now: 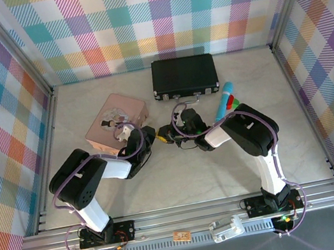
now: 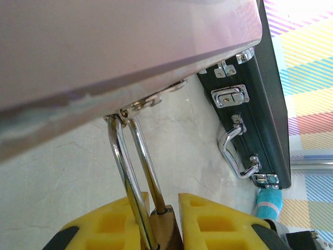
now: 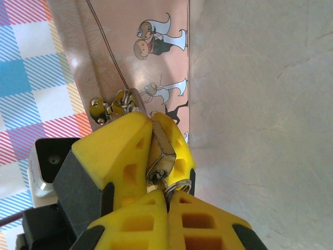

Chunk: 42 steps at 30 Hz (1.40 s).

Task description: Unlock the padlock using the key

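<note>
Left gripper (image 2: 164,209) is clamping the padlock (image 3: 162,151) body; right gripper (image 3: 169,202) is pinching the key (image 3: 179,182); both seem stiff, slippery, tiny.

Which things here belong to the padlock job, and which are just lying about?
In the job: padlock, gripped by the left claw; key, in the right claw; pink tin, its hasp carrying the padlock.
Lying about: black case; blue stick-like item beside it.
</note>
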{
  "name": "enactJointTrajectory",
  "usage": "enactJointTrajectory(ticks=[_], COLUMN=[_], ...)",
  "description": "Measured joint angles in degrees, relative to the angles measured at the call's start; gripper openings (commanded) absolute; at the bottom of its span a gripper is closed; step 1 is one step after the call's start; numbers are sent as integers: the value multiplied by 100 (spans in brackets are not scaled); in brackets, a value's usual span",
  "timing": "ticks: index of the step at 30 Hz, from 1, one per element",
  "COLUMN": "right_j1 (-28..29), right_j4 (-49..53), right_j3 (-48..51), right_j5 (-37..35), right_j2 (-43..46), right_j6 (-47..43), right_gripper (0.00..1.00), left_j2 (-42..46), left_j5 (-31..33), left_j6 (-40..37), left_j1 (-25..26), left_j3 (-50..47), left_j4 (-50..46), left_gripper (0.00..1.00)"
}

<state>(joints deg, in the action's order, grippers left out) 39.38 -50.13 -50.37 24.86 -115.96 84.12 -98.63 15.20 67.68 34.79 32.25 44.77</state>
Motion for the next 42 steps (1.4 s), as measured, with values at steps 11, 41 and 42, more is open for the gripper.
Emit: enactJointTrajectory(ticks=[11,41,42], right_j1=[516,-404,-424], right_j4=[-1222,-1084,-866], right_j3=[37,796,796], right_j5=[-1163,203,260], right_j2=[-341,208,299], right_j6=[3082,1604,1331], right_gripper=[0,33,33], left_j2=[-177,966,1049], left_j5=[592,-627,-680], left_j6=[-116,-754,-824], left_j1=[4,-92,-94], left_j3=[-490,-476,-481], left_j4=[1272,-1021,-1156], left_gripper=[0,0,0])
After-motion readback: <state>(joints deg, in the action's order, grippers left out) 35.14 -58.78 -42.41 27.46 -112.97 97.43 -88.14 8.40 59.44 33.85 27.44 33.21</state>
